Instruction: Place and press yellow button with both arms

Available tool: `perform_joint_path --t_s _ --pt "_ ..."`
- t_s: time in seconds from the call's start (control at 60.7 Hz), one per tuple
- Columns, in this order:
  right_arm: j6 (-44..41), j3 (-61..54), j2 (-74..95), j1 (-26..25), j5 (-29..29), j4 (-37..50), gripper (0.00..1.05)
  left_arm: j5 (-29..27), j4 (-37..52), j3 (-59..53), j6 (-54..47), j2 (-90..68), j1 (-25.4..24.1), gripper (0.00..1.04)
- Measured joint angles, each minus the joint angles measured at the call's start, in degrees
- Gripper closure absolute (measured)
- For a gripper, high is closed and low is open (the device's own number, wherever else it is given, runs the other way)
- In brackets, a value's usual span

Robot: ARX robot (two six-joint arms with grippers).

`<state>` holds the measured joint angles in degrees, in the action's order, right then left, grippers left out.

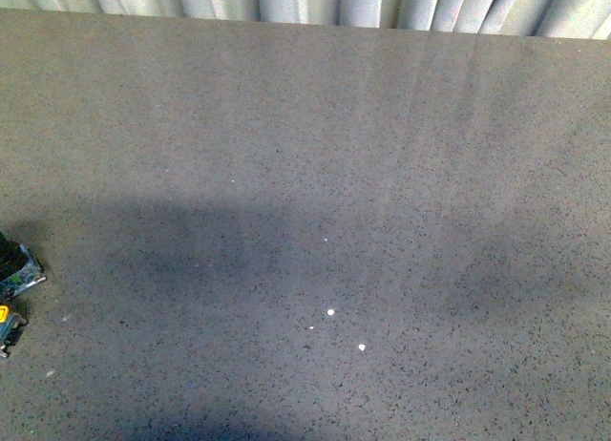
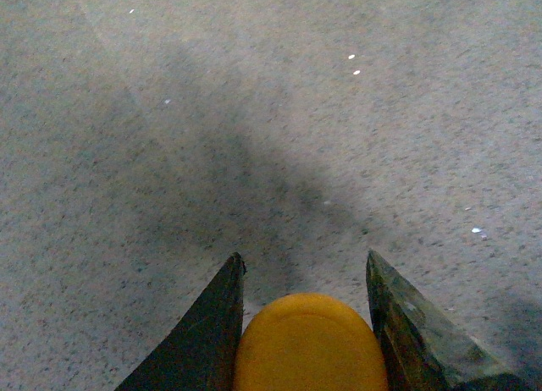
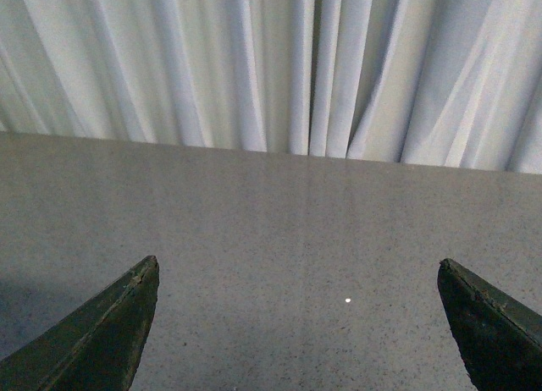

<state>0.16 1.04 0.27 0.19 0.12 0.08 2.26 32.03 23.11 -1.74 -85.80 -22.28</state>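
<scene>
In the left wrist view my left gripper (image 2: 305, 260) is shut on the yellow button (image 2: 310, 347). Its round orange-yellow cap fills the gap between the two dark jaws, and its collar and base are hidden. It is held above the grey speckled table (image 2: 169, 154), over a dark shadow. In the right wrist view my right gripper (image 3: 296, 262) is open wide and empty above the table (image 3: 279, 213), facing the curtain. Neither arm shows in the front view.
At the table's left edge in the front view lie a switch on a bluish base (image 1: 21, 269) and a low dark part with a small yellow spot (image 1: 8, 319). A white pleated curtain (image 1: 315, 2) hangs behind the table's far edge. Small white specks (image 1: 331, 312) dot the table.
</scene>
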Motion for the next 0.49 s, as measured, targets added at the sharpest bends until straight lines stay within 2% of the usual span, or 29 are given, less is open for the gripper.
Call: perform_joint_path --t_s 0.231,0.362,0.494 --pt "0.0 0.0 0.0 0.0 0.0 0.0 0.09 -2.16 -4.87 6.49 0.52 1.81 8.57 0.7" --pt "0.0 0.0 0.0 0.0 0.0 0.0 0.09 -5.53 -7.15 11.3 2.23 1.11 18.12 0.7" --pt "0.0 0.0 0.0 0.0 0.0 0.0 0.09 -8.04 -7.34 14.84 4.76 -2.89 29.73 0.7"
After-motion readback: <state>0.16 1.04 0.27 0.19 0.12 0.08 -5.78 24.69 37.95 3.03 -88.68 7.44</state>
